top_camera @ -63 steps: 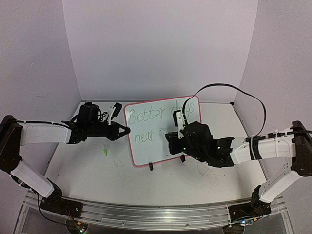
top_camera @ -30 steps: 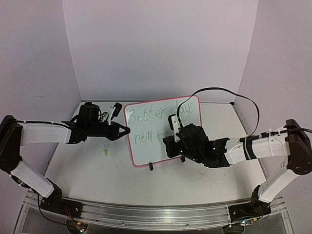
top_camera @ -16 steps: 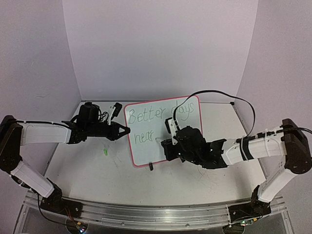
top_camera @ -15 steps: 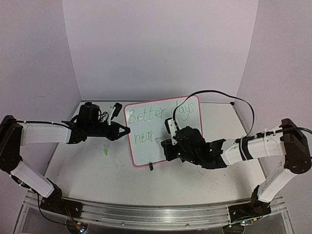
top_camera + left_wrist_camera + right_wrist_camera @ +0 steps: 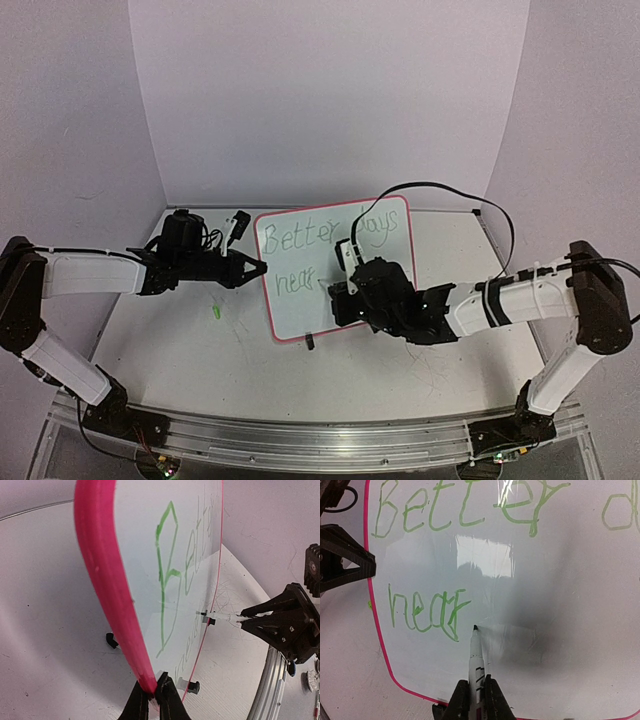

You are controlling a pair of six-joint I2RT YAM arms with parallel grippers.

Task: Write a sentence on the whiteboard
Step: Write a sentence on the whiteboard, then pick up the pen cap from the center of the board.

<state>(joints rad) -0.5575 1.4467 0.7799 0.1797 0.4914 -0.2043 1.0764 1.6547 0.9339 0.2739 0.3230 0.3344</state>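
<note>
The whiteboard (image 5: pixel 296 312) stands tilted on the table, white with a pink rim (image 5: pixel 102 575). Green marker words on it read "Better days" (image 5: pixel 300 238), with a shorter word (image 5: pixel 422 611) below. My left gripper (image 5: pixel 262 267) is shut on the board's left rim, as the left wrist view shows (image 5: pixel 153 692). My right gripper (image 5: pixel 477 689) is shut on a white marker (image 5: pixel 475 655). The marker's dark tip rests at the board just right of the lower word. The left wrist view also catches the marker (image 5: pixel 220 616) meeting the board's face.
A small green cap (image 5: pixel 215 312) lies on the table left of the board. Black stand feet (image 5: pixel 311 342) stick out under the board's lower edge. A black cable (image 5: pixel 440 190) loops above the right arm. Purple walls close in the back and both sides.
My right gripper has moved slightly down the board with the marker, staying just right of the lower word. The left arm and the board have stayed still.
</note>
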